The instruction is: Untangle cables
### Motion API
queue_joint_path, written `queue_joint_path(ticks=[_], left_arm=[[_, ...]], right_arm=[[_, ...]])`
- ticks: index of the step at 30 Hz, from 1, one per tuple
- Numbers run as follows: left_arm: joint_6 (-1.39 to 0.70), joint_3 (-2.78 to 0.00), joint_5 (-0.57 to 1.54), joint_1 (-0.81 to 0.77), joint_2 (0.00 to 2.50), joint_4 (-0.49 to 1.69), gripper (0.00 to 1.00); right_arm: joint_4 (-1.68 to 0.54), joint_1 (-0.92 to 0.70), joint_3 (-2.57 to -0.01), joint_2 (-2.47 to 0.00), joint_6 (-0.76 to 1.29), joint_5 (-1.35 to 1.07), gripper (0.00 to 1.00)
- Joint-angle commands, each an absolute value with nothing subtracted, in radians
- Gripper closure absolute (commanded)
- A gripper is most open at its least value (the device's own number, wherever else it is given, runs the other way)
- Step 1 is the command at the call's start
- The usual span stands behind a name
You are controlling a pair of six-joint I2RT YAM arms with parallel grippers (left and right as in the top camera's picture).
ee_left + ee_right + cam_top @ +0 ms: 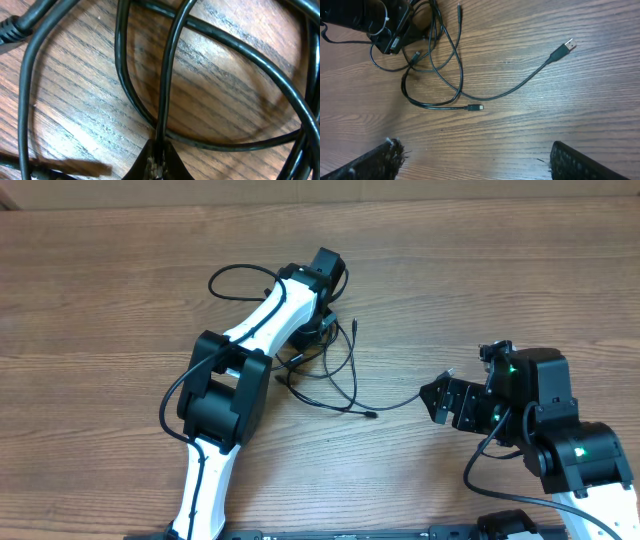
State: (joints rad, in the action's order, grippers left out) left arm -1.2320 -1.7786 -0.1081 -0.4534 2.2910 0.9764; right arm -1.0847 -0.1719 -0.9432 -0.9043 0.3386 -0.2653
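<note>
Several thin black cables (325, 365) lie tangled on the wooden table, just right of my left arm. My left gripper (308, 338) is down on the tangle. In the left wrist view its jaws (159, 159) are shut on one cable (162, 95), with other loops crossing around it. One cable runs right to a silvery plug (449, 371), which also shows in the right wrist view (566, 47). A small plug tip (475, 107) lies free on the wood. My right gripper (436, 397) is open and empty (480, 162), short of the silvery plug and apart from it.
A cable loop (235, 275) arcs out to the left of the left arm's wrist. Another plug tip (355, 326) points away at the tangle's top right. The left gripper's black body (380, 22) sits over the tangle in the right wrist view. The wooden table (500, 270) extends all round.
</note>
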Motion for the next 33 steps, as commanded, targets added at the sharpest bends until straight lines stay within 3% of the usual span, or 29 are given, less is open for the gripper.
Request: queue_joint_path(ticks=[1, 4, 6, 7, 11, 14, 16, 20, 21, 23, 29, 33], left_arm=[[-1.234, -1.721, -0.135, -0.445, 2.351, 1.017, 0.96], [-1.234, -1.721, -0.157, -0.443, 2.351, 1.057, 0.96], [-1.235, -1.721, -0.160, -0.442, 2.351, 1.066, 0.83], [-1.235, -1.722, -0.150, -0.435, 2.351, 1.065, 0.69], [-1.207, -1.733, -0.043, -0.404, 2.345, 1.048, 0.68], [-1.152, -1.733, 0.031, -0.378, 2.342, 1.010, 0.52], [-1.018, -1.733, 0.174, -0.359, 2.341, 0.920, 0.51], [-0.925, -1.734, 0.205, -0.361, 2.313, 0.877, 0.47], [-0.924, -1.734, 0.183, -0.363, 2.289, 0.878, 0.32], [-0.949, -1.734, 0.157, -0.361, 2.268, 0.879, 0.23], [-1.126, -1.732, 0.076, -0.327, 2.263, 0.953, 0.23], [-1.231, -1.732, 0.031, -0.327, 2.263, 0.971, 0.18]], right_arm=[[-1.088, -0.173, -0.949, -0.899, 0.332, -0.271, 0.08], [-1.087, -0.173, -0.949, -0.899, 0.331, -0.271, 0.08], [-1.087, -0.173, -0.949, -0.899, 0.324, -0.271, 0.08], [-1.087, -0.173, -0.949, -0.899, 0.309, -0.271, 0.08], [-1.087, -0.173, -0.949, -0.899, 0.306, -0.271, 0.08], [-1.087, -0.173, -0.949, -0.899, 0.306, -0.271, 0.08], [-1.087, -0.173, -0.949, -0.899, 0.306, -0.271, 0.08], [-1.087, -0.173, -0.949, -0.899, 0.306, -0.271, 0.08], [-1.087, -0.173, -0.949, -0.899, 0.306, -0.271, 0.08], [-1.087, -0.173, -0.949, -0.899, 0.306, -0.271, 0.08], [-1.087, -0.173, -0.949, -0.899, 0.306, -0.271, 0.08], [-1.088, -0.173, -0.949, -0.899, 0.306, -0.271, 0.08]])
